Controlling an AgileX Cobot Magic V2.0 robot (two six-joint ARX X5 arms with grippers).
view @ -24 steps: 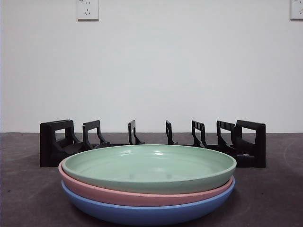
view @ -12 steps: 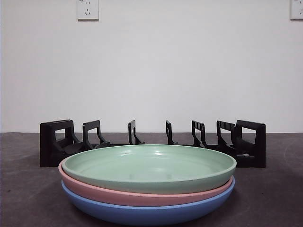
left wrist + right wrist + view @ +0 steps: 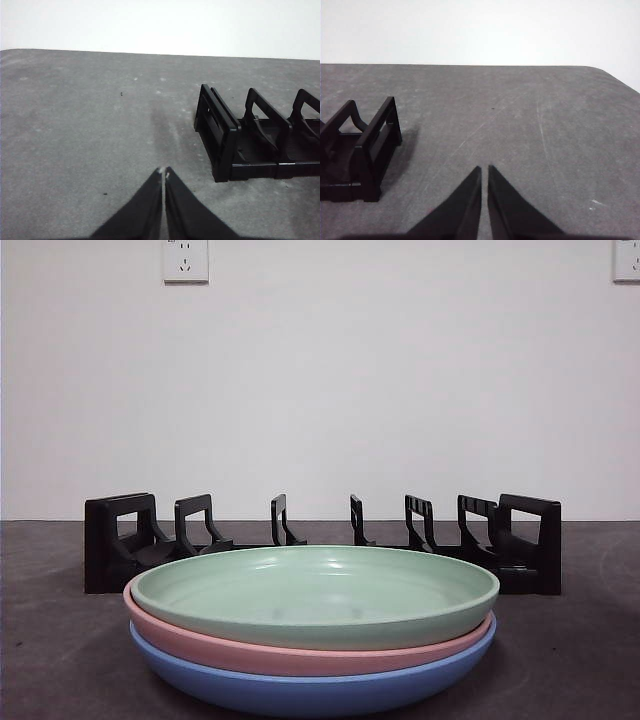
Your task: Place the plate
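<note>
1. Green plate (image 3: 315, 592) tops a stack of three on the dark worktop (image 3: 50, 660), nested in a pink plate (image 3: 300, 652), which sits in a blue plate (image 3: 310, 692); the stack lies in front of the black rack (image 3: 320, 540), whose slots are all empty.

2. Left end effector (image 3: 163, 173) hangs above bare worktop with its jaws pressed together and nothing between them; one end of the rack (image 3: 225, 137) is near it, off to one side.

3. Right end effector (image 3: 484, 169) mirrors it at the rack's other end (image 3: 372, 145), jaws nearly touching, holding nothing.

4. Neither wrist view shows any plate, so the stack lies outside both cameras' sight, between the two arms by my reading. I cannot tell which arm is nearer.

5. Round plates have no long axis. The rack's long axis runs side to side across the front view, with its dividers set crosswise, so a plate would probably need to be tipped on edge to go between them.

6. No brand, label or writing can be read on the plates or the rack. Wall sockets (image 3: 185, 260) on the white wall bear no readable text.
</note>
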